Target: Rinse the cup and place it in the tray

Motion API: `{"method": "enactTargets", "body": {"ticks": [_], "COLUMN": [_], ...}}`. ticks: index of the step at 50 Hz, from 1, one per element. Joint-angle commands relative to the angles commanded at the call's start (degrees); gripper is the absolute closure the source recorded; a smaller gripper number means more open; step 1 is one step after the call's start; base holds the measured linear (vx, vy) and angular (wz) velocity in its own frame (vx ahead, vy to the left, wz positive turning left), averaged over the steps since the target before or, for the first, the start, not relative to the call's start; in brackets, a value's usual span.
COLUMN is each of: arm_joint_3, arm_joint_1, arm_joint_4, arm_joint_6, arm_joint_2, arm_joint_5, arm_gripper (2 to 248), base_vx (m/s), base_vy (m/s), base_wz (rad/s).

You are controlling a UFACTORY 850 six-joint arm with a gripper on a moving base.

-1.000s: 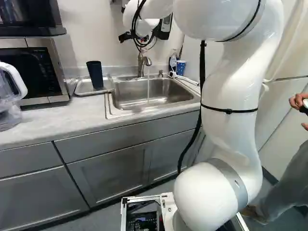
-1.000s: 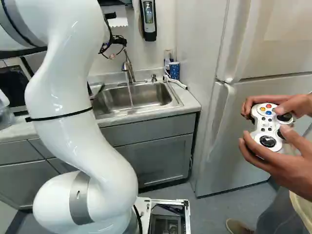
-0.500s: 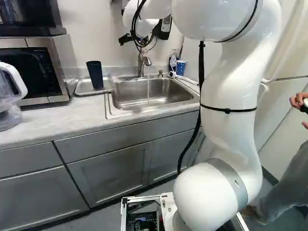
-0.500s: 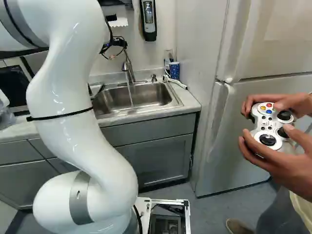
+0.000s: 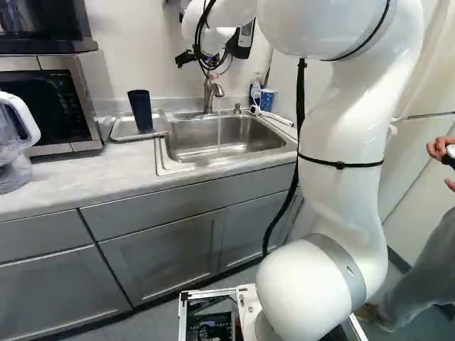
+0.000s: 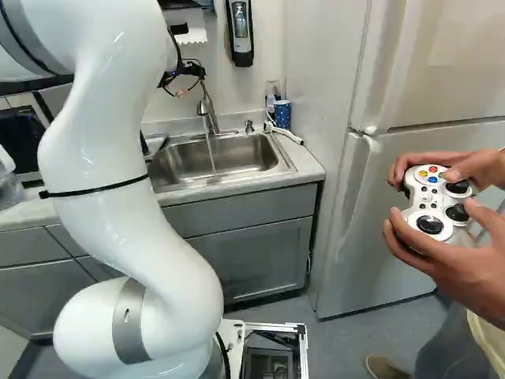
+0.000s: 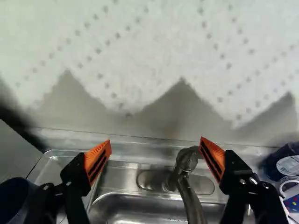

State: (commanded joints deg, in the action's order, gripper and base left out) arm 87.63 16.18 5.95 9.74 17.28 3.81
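Note:
High in the left base view, my gripper hangs near the wall above the sink's back edge, partly hidden by arm and cables. In the wrist view the gripper is open, its orange-padded fingers wide apart with nothing gripped. Beyond them the faucet shows closer to one finger. A dark blue cup stands upright in the metal tray left of the sink; part of a dark, blurred shape, apparently that cup, shows beside the other finger. Water runs from the faucet into the sink.
A blue patterned cup, a bottle and a white hose-like item stand behind the sink's right corner. A paper towel hangs close ahead of the gripper. A microwave and clear pitcher are farther left, a refrigerator right.
The arm's elbow has swung slightly, rightward in the left base view and leftward in the right one. My gripper has barely shifted. Cup, tray and base have stayed put.

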Motion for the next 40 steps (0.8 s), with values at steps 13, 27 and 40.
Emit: {"method": "enactTargets", "body": {"ticks": [13, 27, 40], "arm_joint_3": [-2.0, -3.3, -3.3], "arm_joint_1": [0.0, -0.7, -0.7], "arm_joint_4": [0.0, 0.0, 0.0], "arm_joint_6": [0.0, 0.0, 0.0], "arm_joint_2": [-1.7, -2.9, -2.9], "arm_joint_5": [1.3, 3.0, 3.7], "arm_gripper": [3, 3, 3], "base_vx": [0.000, 0.000, 0.000], "base_vy": [0.000, 0.000, 0.000], "base_wz": [0.000, 0.000, 0.000]}}
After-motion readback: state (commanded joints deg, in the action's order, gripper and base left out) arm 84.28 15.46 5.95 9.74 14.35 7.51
